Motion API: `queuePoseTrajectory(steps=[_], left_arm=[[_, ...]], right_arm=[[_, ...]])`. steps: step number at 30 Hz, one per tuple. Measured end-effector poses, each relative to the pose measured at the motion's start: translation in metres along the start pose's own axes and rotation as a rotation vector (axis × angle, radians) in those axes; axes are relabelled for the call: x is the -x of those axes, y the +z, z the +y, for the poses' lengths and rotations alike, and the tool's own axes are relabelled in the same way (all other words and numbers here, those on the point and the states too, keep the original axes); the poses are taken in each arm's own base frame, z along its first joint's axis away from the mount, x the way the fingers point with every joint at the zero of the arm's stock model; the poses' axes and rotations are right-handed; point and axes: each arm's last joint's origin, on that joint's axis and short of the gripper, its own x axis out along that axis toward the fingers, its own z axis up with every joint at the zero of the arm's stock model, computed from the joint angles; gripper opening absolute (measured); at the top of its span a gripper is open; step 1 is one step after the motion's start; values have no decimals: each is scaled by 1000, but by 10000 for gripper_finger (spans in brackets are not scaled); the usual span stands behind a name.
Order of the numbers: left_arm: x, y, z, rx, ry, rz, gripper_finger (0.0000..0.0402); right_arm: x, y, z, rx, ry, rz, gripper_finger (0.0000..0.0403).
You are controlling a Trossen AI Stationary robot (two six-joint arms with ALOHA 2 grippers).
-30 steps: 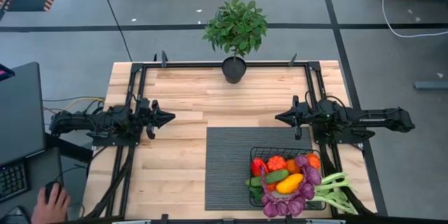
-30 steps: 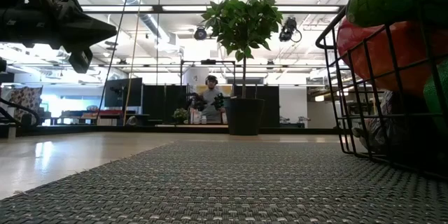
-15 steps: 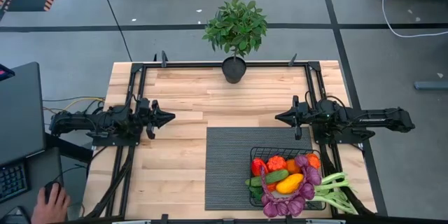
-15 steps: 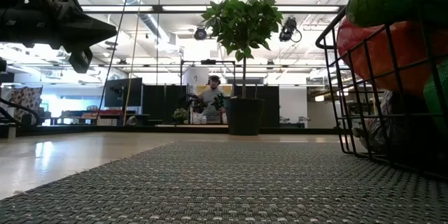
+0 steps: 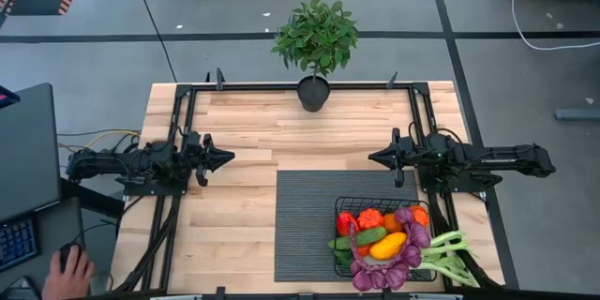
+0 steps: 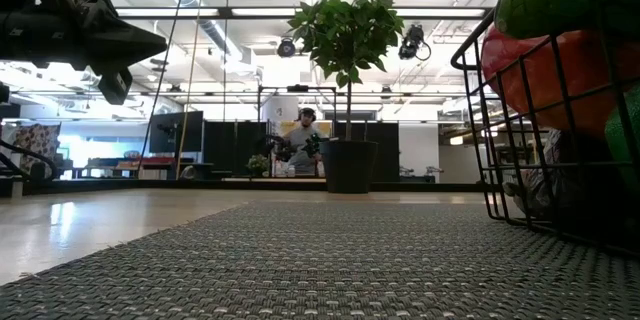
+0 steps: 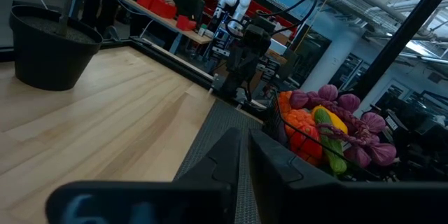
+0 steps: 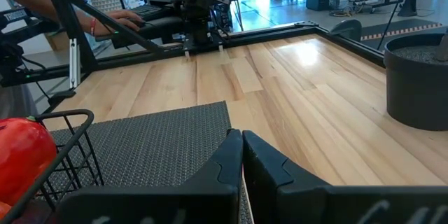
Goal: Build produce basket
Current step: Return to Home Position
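The black wire basket [image 5: 339, 208] stands on the dark ribbed mat [image 5: 305, 225] at the table's near right. It is heaped with produce [image 5: 382, 239]: red and orange pieces, a green cucumber, a yellow piece and purple onions. A white-green leek [image 5: 448, 255] sticks out over its right side. My left gripper [image 5: 229, 157] hovers shut at the table's left, pointing right. My right gripper [image 5: 372, 157] hovers shut at the right, pointing left, just beyond the basket's far side. Neither holds anything.
A potted green plant [image 5: 315, 45] stands at the middle of the table's far edge. A black frame [image 5: 281, 87] runs along the table's sides. Bare wood lies between the grippers. A person's hand [image 5: 67, 272] rests on a mouse at the near left, off the table.
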Motion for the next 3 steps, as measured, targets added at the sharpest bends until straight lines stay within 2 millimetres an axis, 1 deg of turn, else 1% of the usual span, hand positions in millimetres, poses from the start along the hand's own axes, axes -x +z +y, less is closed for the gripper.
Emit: queuePoseTrajectory(steps=[3], left_arm=[[0,0,0,0,0,0,37]], right_arm=[[0,0,0,0,0,0,17]])
